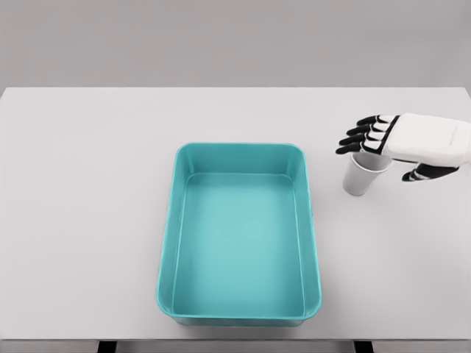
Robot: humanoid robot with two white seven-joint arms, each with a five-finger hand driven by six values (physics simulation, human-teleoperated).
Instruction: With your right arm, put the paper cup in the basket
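Your right robot hand (401, 145) hovers over the small white paper cup (362, 176), fingers spread, holding nothing. The cup stands right of the teal plastic basket (171, 243). Bump its rim and it could tip over.

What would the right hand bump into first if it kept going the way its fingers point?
Probably the basket: the right hand points left, above the cup, and the basket sits beyond it.
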